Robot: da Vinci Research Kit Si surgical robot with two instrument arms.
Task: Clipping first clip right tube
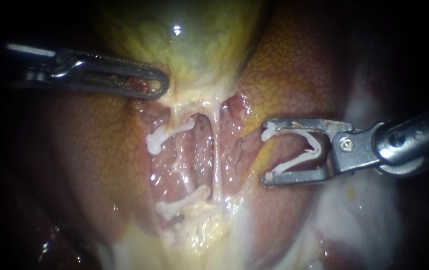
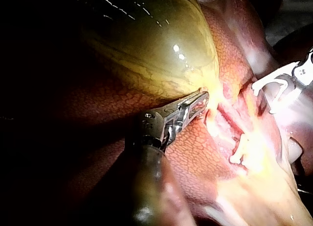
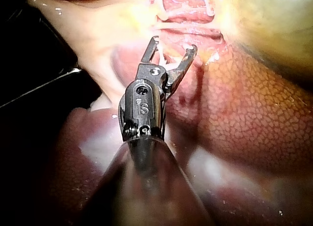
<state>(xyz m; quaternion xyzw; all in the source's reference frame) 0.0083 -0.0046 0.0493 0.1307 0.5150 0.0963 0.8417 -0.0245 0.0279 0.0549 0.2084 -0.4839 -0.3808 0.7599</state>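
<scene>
The right instrument (image 1: pixel 267 152) held its jaws wide apart, a white clip (image 1: pixel 316 146) seated open between them. It gripped nothing and stood beside the right tube (image 1: pixel 216 155) without touching it. That tube (the thin, bare strand) ran from the gallbladder (image 1: pixel 199 45) down the middle of the opened bed in the liver (image 1: pixel 294 65). Nearer the bed's left edge sat an upper clip (image 1: pixel 160 137) and a lower clip (image 1: pixel 181 202). The left instrument (image 1: pixel 161 85) had its jaws together on the gallbladder's lower edge, apparently clamped on a fold there, with the strands drawn taut.

To do the step well, I judged the open clip should slide across the tube square to it until both clip tips showed beyond the strand. It should close only then, clear of the liver behind and of the two seated clips. The traction would need to hold steady.

The endoscope and right wrist views showed the tube and the gap between it and the clip. The left wrist view showed the gallbladder's swollen body beyond its own instrument, which the endoscope cropped. The right wrist view showed the spread jaws from behind, aimed at the bed, though the clip was hard to make out there.
</scene>
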